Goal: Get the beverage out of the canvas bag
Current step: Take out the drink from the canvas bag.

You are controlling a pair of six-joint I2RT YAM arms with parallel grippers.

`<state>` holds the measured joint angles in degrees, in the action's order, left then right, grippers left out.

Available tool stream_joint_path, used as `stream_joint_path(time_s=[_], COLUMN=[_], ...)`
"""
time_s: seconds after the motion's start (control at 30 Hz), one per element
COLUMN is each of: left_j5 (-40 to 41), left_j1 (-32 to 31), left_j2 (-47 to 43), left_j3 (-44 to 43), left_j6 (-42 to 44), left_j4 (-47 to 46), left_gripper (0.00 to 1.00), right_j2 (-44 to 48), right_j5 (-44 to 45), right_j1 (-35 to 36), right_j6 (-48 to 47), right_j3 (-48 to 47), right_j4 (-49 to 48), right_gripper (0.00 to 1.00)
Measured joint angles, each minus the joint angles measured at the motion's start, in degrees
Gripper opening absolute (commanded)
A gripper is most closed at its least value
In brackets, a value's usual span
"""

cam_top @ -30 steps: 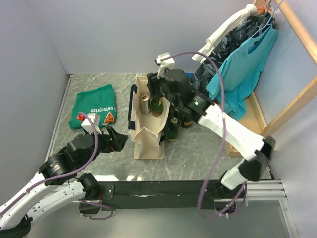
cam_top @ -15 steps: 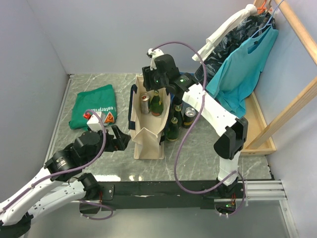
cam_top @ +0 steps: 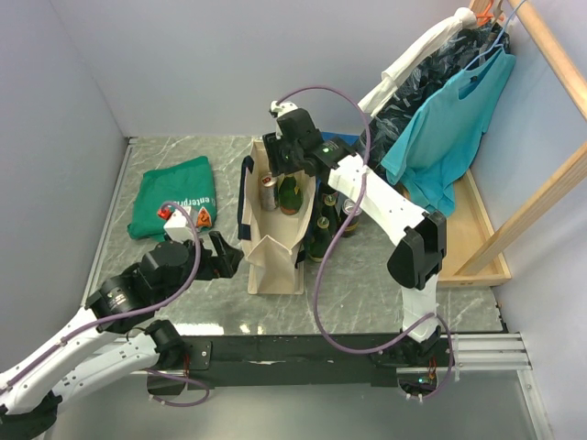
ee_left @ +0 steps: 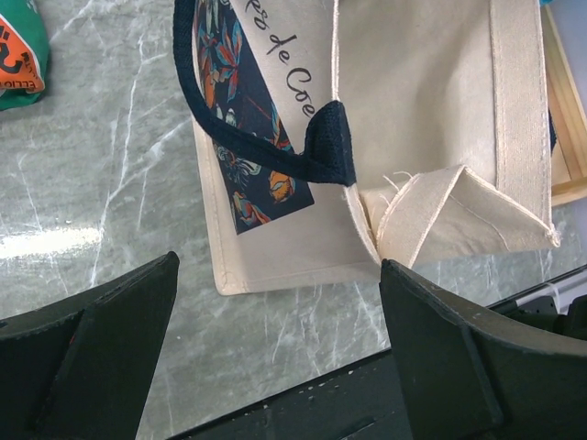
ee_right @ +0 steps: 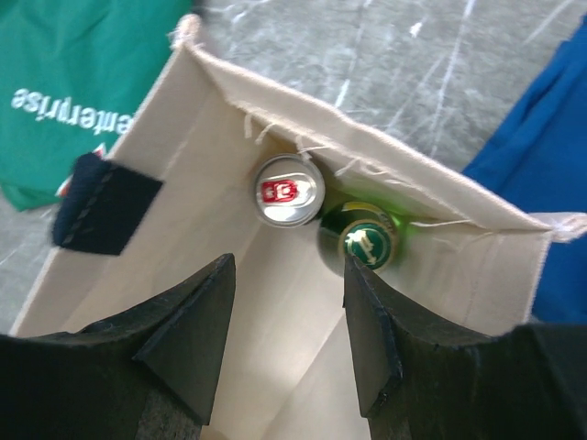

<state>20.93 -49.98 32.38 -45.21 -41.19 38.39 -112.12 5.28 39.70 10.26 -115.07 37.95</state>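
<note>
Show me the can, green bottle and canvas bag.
can (ee_right: 288, 190): right wrist view, on its silver top.
green bottle (ee_right: 369, 240): right wrist view, on its cap.
canvas bag (ee_right: 206, 137): right wrist view, on its inner wall.

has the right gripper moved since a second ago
Yes. The right gripper has moved down, staying over the canvas bag's open mouth.

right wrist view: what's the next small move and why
Probably ease the right arm's jaws forward and down onto the silver can. They hang apart over the open canvas bag, holding nothing, and the can stands inside beside a green bottle.
</note>
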Motion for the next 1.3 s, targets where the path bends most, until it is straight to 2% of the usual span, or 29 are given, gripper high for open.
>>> stream_joint_path(time_s=[0.33, 1.3], left_j5=[0.0, 0.02], left_j1=[0.0, 0.0], left_j2=[0.72, 0.7], left_j3=[0.0, 0.0], left_j6=[0.0, 0.0], left_j4=[0.02, 0.0], left_gripper=[0.96, 0.96], right_j2=[-0.66, -3.23], right_j5=[5.64, 13.38], right_j1=[0.0, -0.04], right_j6=[1.44, 6.91], right_j3=[2.19, 4.74], right_j4=[-2.12, -4.92], right_gripper=[0.6, 0.62])
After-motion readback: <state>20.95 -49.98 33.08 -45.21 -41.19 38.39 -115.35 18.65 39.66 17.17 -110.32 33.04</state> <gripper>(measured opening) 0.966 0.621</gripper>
